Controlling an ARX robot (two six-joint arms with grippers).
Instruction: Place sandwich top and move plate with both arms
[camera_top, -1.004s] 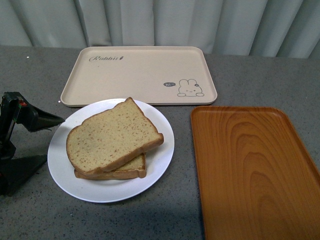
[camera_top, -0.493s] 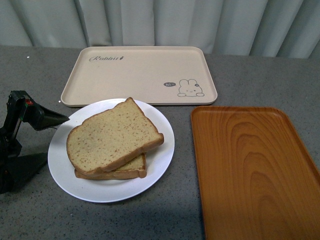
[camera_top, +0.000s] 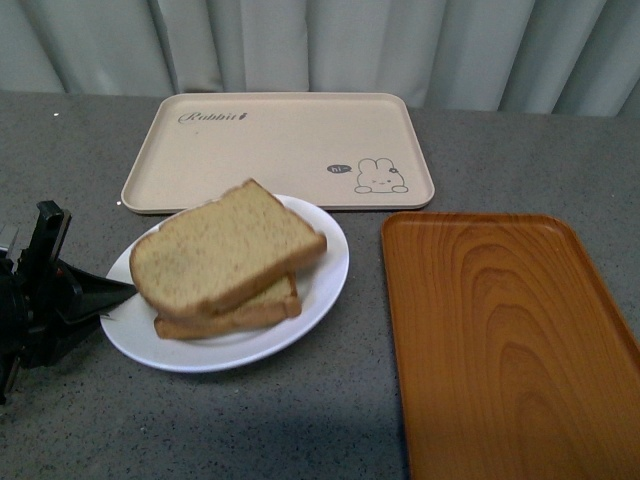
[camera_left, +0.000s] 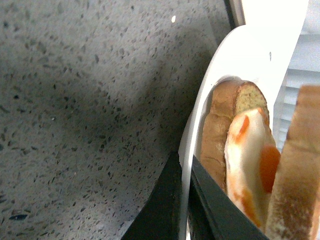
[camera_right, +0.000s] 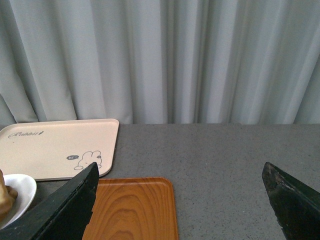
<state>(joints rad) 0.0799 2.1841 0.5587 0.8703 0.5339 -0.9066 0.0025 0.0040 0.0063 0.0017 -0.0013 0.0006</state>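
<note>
The sandwich top (camera_top: 225, 255) lies on a lower slice (camera_top: 265, 310) on the white plate (camera_top: 322, 285), left of centre. In the left wrist view the plate's rim (camera_left: 220, 65) runs between the jaws, and a fried egg (camera_left: 250, 160) shows between the lower slice (camera_left: 217, 130) and the sandwich top (camera_left: 300, 170). My left gripper (camera_top: 108, 290) (camera_left: 184, 167) is shut on the plate's left rim, and the plate sits tilted. My right gripper (camera_right: 180, 200) is open and empty, held above the table away from the plate (camera_right: 20, 192); it is out of the front view.
A beige rabbit-print tray (camera_top: 280, 150) lies behind the plate and also shows in the right wrist view (camera_right: 55, 147). An orange wood-grain tray (camera_top: 500, 340) lies to the plate's right and shows in the right wrist view (camera_right: 135, 210). A curtain hangs behind the grey table.
My left gripper moved in and closed on the plate's left rim. The plate and sandwich tilted and shifted slightly; the plate now looks flatter in the front view.
</note>
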